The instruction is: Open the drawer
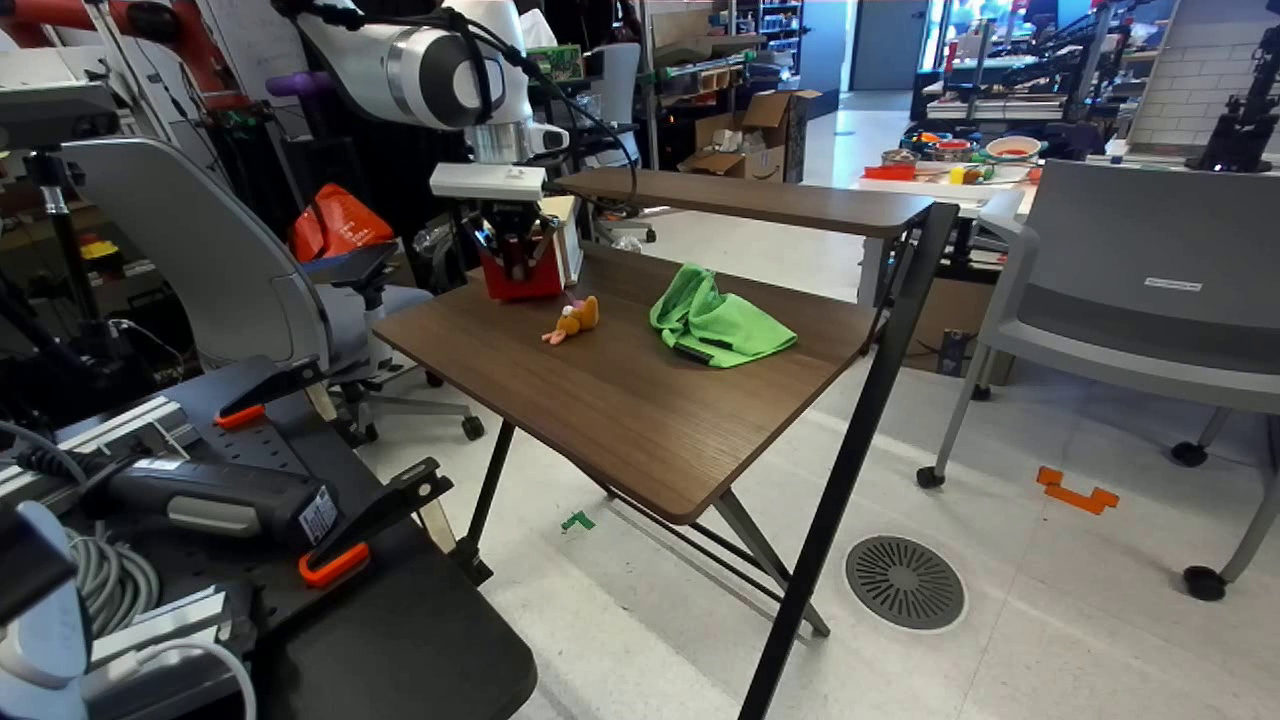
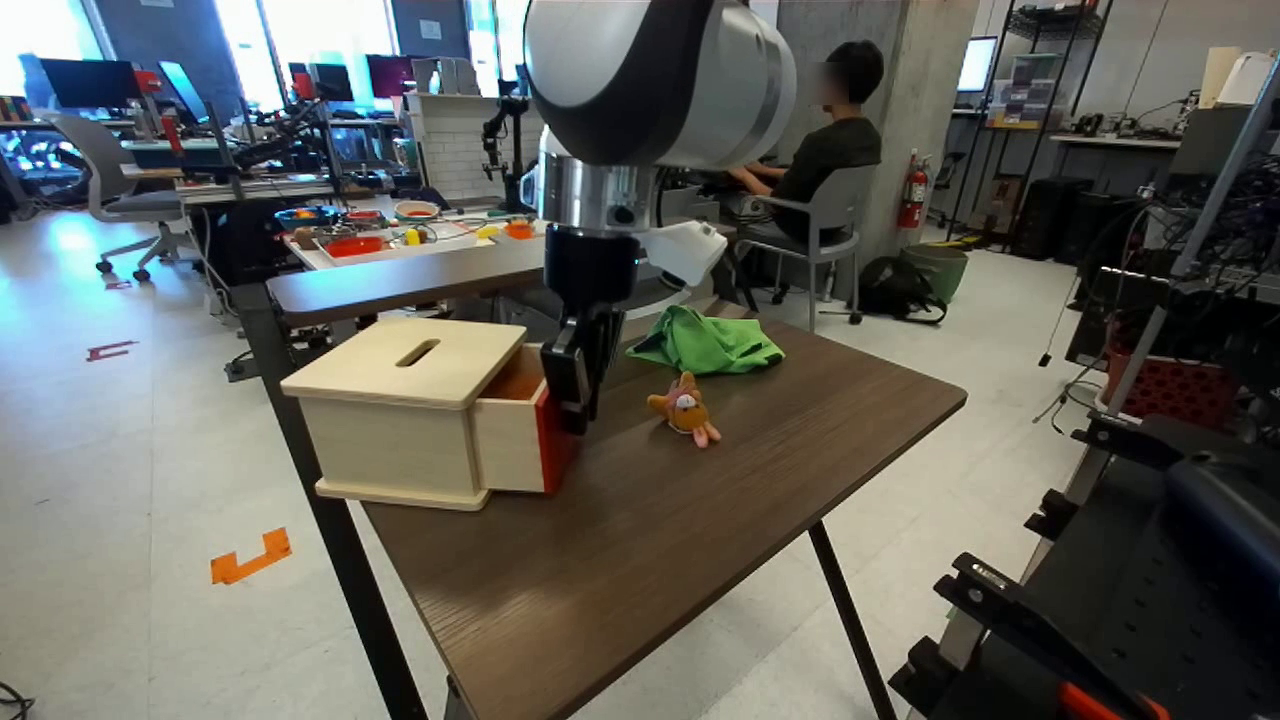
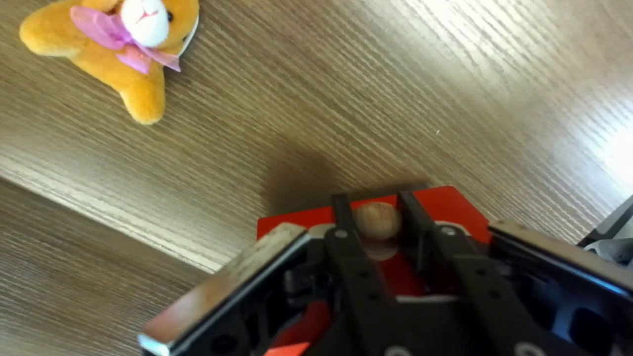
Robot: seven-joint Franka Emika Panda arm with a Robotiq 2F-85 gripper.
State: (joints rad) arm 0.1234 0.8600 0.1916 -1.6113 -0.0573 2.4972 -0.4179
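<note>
Drawer (image 2: 511,442) partly out of wdn box (image 2: 385,447), w/ tool (image 3: 374,205) clamped on its knob (image 3: 379,221).

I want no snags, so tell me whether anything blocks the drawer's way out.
Nothing visible blocks the drawer; close by, the toy seems to lie just to one side of its path.

1. The fingers (image 3: 342,212) clasp a round wooden knob (image 3: 378,220), one on either side; the knob is blurred.
2. Around them shows the red drawer front (image 3: 445,203), with pale curved marks (image 3: 320,230) just outside the fingers.
3. An orange plush toy (image 3: 118,74) with a white muzzle (image 3: 146,27) and a pink bow (image 3: 106,30) lies on the worktop (image 3: 346,74), apart from the drawer front.
4. A pale edge (image 3: 106,217) runs slantwise, toy and drawer front on one side, darker wood (image 3: 74,277) on the other; whether it belongs to the worktop cannot be told.
</note>
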